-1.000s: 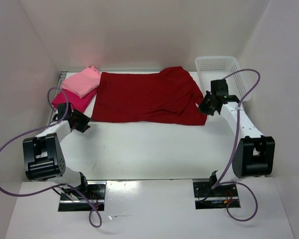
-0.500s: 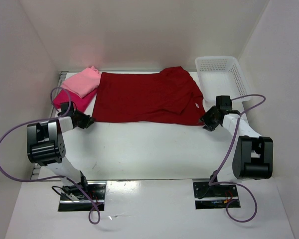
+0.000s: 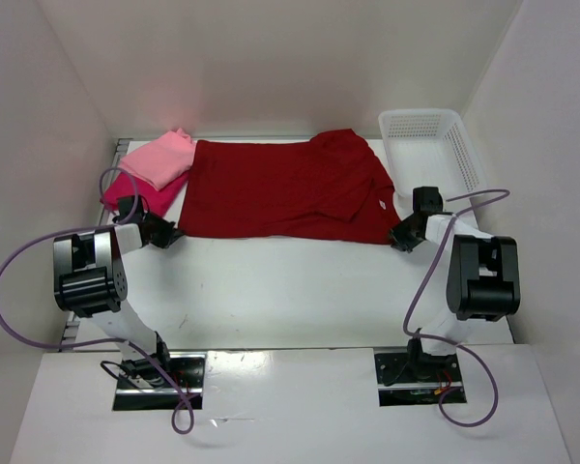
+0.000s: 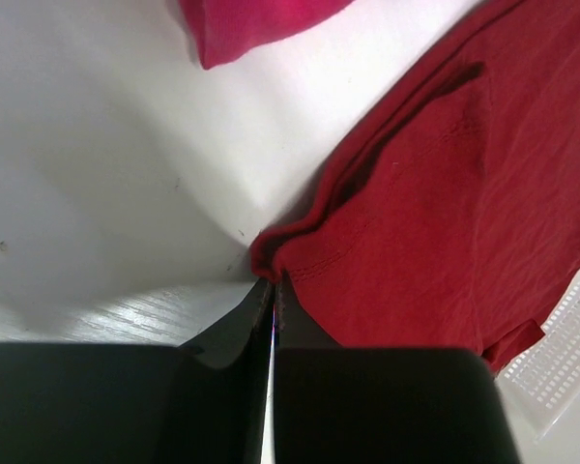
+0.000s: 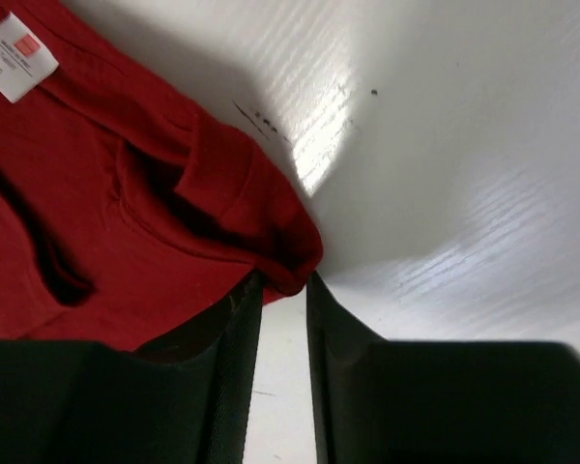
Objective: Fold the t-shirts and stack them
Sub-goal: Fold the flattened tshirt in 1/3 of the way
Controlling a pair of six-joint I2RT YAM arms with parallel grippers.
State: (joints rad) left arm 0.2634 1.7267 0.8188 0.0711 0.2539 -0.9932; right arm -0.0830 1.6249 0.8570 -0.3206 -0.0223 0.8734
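Observation:
The dark maroon t-shirt [image 3: 290, 188] lies spread flat across the back of the table. A light pink t-shirt [image 3: 159, 159] lies folded on the crimson-magenta t-shirt [image 3: 135, 193] at the back left. My left gripper [image 3: 169, 235] sits low at the maroon shirt's near left corner. In the left wrist view its jaws [image 4: 273, 282] are shut, with that bunched corner [image 4: 271, 253] pinched at the tips. My right gripper [image 3: 401, 237] is at the near right corner. In the right wrist view it [image 5: 284, 282] stands narrowly open, the folded corner [image 5: 290, 261] between the fingertips.
A white mesh basket [image 3: 430, 135] stands at the back right, just beyond the right arm; its edge [image 4: 561, 358] also shows in the left wrist view. White walls close in the table on three sides. The shirt's neck label [image 5: 17, 56] faces up.
The left jaws have closed on the maroon shirt's near left corner. The right arm has dropped nearer, to the near right corner, and its jaws opened wide, then narrowed around that corner.

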